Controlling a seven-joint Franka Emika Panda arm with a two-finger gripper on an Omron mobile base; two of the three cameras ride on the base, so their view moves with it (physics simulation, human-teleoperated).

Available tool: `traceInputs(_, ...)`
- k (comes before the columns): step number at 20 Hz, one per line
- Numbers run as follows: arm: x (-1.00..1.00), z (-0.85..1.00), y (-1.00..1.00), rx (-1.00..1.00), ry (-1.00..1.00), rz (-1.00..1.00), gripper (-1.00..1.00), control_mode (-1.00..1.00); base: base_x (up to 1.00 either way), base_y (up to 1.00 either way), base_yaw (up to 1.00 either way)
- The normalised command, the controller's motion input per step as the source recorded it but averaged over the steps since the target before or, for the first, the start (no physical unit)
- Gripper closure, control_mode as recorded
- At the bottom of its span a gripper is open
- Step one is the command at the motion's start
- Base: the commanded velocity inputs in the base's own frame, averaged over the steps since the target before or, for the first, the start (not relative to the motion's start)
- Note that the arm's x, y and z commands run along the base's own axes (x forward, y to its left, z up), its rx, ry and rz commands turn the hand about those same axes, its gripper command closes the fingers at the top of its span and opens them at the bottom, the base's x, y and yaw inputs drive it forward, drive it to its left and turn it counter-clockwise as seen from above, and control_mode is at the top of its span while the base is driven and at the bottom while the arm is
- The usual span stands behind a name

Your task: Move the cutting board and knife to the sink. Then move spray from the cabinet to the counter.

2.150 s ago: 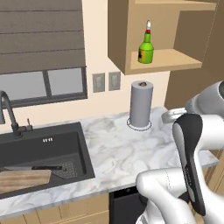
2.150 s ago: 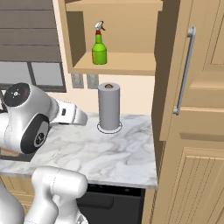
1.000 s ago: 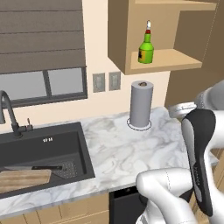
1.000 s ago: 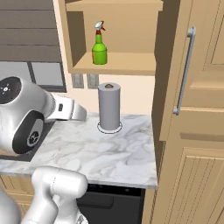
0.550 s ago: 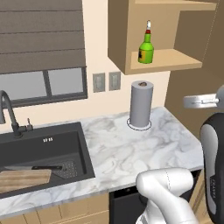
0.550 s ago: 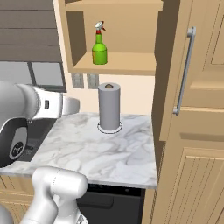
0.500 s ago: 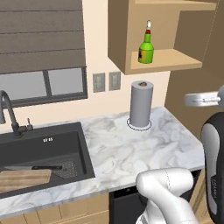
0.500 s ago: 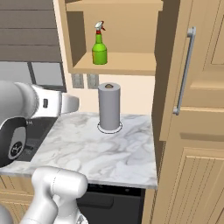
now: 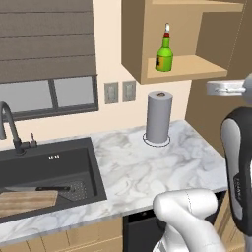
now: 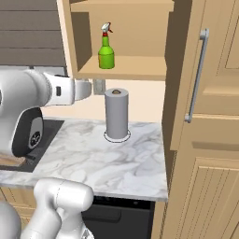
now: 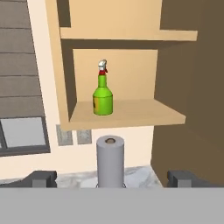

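Observation:
The green spray point(image 11: 103, 96) stands upright at the left of the doorless cabinet point(image 11: 131, 114) shelf, also seen as the spray point(image 9: 165, 49) and the spray point(image 10: 106, 49). My gripper point(image 11: 112, 179) faces it from a distance, fingertips point(image 11: 41, 178) wide apart, open and empty. It hangs a little below shelf height as the gripper point(image 10: 89, 88), and at the right edge as the gripper point(image 9: 212, 88). The cutting board point(image 9: 27, 202) lies in the black sink point(image 9: 49, 162) with the knife point(image 9: 42, 188) beside it. The marble counter point(image 9: 142, 167) runs beneath.
A tall grey paper towel roll point(image 9: 158, 118) stands on the counter right under the cabinet shelf, between my hand and the wall. A tall wooden cabinet door with a bar handle point(image 10: 198, 74) closes off the right. The faucet point(image 9: 10, 125) rises behind the sink.
My hand has risen from beside the paper towel roll to just under shelf height and drawn back to the right. The fingers stayed open. Nothing else moved.

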Motion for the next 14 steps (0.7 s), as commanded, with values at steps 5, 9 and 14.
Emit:
traceInputs(5, 0.68, 0.22, 0.0, 0.0, 0.03, 0.0, -1.0, -1.0, 0.0, 0.0, 0.0)
traceInputs(9, 0.41, 0.27, 0.02, 0.0, 0.32, 0.0, -1.0, -1.0, 0.0, 0.0, 0.0)
traceInputs(14, 0.16, 0.04, 0.0, 0.0, 0.28, 0.0, -1.0, -1.0, 0.0, 0.0, 0.0)
